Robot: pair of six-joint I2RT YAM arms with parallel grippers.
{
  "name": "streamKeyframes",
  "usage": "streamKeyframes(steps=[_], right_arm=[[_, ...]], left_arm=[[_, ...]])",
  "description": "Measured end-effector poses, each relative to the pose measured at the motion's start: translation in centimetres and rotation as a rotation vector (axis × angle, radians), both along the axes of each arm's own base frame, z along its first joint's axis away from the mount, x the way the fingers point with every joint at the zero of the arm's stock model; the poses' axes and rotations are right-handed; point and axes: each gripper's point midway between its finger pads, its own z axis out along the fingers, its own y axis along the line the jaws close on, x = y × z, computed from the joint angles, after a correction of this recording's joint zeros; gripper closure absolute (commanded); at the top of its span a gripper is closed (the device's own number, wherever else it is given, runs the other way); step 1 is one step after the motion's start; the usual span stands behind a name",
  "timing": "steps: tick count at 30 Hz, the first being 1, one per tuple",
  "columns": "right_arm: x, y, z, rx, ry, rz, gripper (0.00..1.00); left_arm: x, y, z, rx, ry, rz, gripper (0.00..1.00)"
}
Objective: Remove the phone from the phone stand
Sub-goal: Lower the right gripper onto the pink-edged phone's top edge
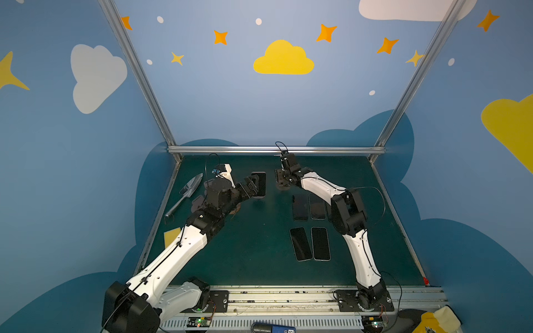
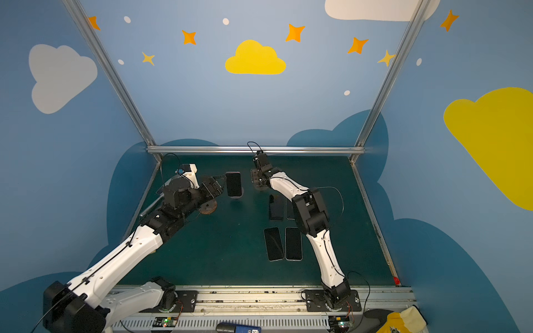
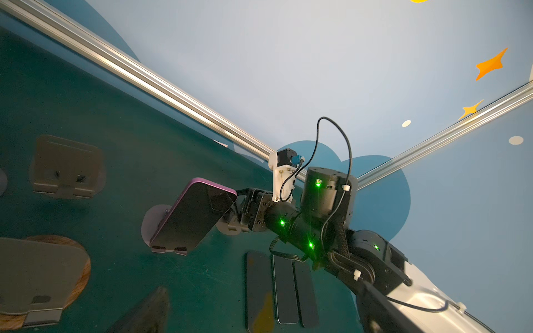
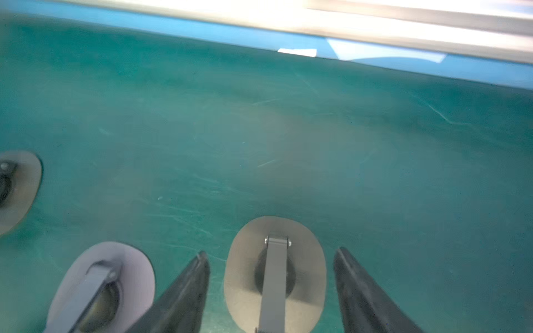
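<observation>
Phone (image 2: 233, 184), purple-edged and dark-screened, stands on end on its grey round-based stand (image 3: 154, 220) toward the back of the green surface (image 2: 230, 245), just right of our wide-open, empty left gripper (image 2: 220, 183), which we judge nearer than our right gripper (image 4: 270, 252), part-open astride an empty grey stand (image 4: 245, 274).

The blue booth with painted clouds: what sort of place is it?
Probably a robot practice cell: a left arm and right arm on a rail, a green table framed by metal bars, phones and stands laid out.
</observation>
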Motion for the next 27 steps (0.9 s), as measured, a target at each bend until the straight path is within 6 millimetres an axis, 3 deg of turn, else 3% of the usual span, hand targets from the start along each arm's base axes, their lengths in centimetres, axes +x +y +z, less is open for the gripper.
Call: streamKeyframes(steps=[7, 11, 14, 18, 21, 24, 27], right_arm=[[-0.2, 0.1, 0.1, -0.015, 0.002, 0.029, 0.17], [-0.8, -0.3, 1.6, -0.033, -0.002, 0.033, 0.15], [-1.3, -0.8, 4.6, -0.05, -0.037, 0.023, 0.15], [-2.4, -1.0, 11.0, -0.03, -0.135, 0.011, 0.15], [-4.3, -0.8, 15.4, 0.012, -0.198, 0.003, 0.15], [-7.1, 0.3, 17.7, 0.072, -0.213, 0.016, 0.14], [-9.8, 2.7, 17.6, 0.102, -0.202, 0.034, 0.11]], left_arm=[[0.0, 0.0, 0.0, 0.0, 0.0, -0.002, 0.0], [0.0, 0.0, 0.1, -0.001, -0.002, -0.001, 0.0], [-0.1, 0.1, 0.3, -0.002, -0.009, 0.004, 0.0], [-0.2, 0.4, 0.7, -0.004, -0.02, 0.017, 0.0], [-0.1, 1.0, 0.9, -0.001, -0.027, 0.042, 0.0], [0.1, 2.0, 0.8, 0.005, -0.021, 0.093, 0.0], [0.3, 3.4, 0.5, 0.0, -0.001, 0.171, 0.0]])
